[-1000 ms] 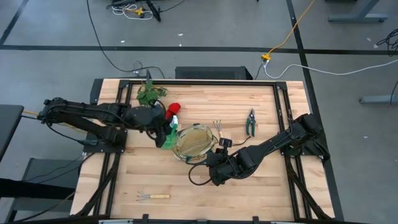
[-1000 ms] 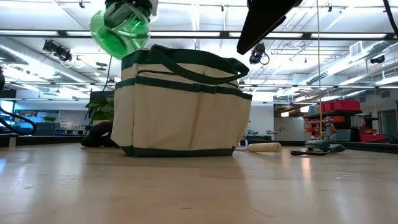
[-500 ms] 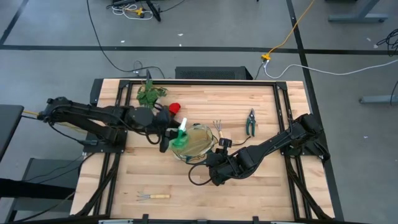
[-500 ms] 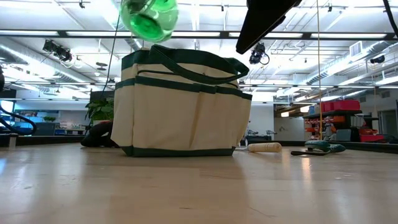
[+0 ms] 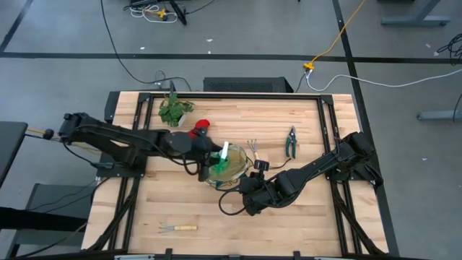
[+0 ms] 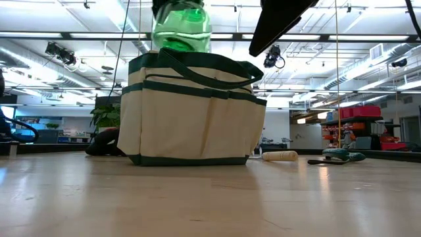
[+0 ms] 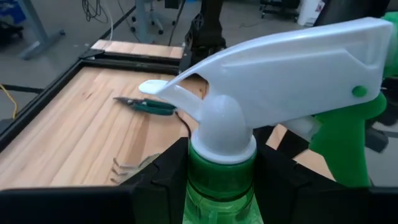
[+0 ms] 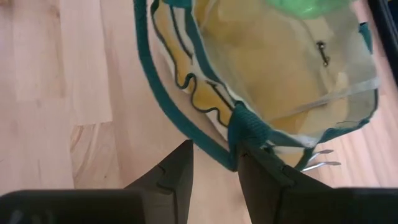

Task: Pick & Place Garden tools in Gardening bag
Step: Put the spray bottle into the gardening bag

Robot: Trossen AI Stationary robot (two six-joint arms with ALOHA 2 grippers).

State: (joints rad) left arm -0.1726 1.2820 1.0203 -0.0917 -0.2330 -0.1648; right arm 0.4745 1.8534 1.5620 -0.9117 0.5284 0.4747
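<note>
My left gripper [image 5: 211, 156] is shut on the translucent green spray bottle [image 5: 219, 166], which is partly inside the open top of the beige gardening bag [image 6: 197, 118]. In the low view the bottle's upper body [image 6: 181, 29] shows just over the bag's rim. My right gripper [image 5: 250, 182] is at the bag's near right rim. In the right wrist view its fingers [image 8: 216, 149] stand slightly apart, on either side of the green trim and handle strap [image 8: 238, 134]. The bag stands on its base on the table. My left gripper pinches the bottle's green neck [image 7: 219, 171] between its two fingers, just under the white spray head [image 7: 280, 62]. The fingers come about level from the table's left. The bottle is about upright, its lower part inside the bag's opening. My right gripper: I cannot tell whether its fingers touch the green trim.
Red gloves [image 5: 201, 126] and a leafy plant [image 5: 173, 110] lie close behind the bag, a little to its left. One hand fork [image 5: 253, 148] lies by the bag's right side, and the shears [image 5: 291, 141] lie farther right. Another fork [image 5: 177, 228] lies near the front edge.
My left gripper has carried the spray bottle toward the table's right, from beside the bag's left side to partly inside its opening, still shut on it. The bag and my right gripper have kept still.
</note>
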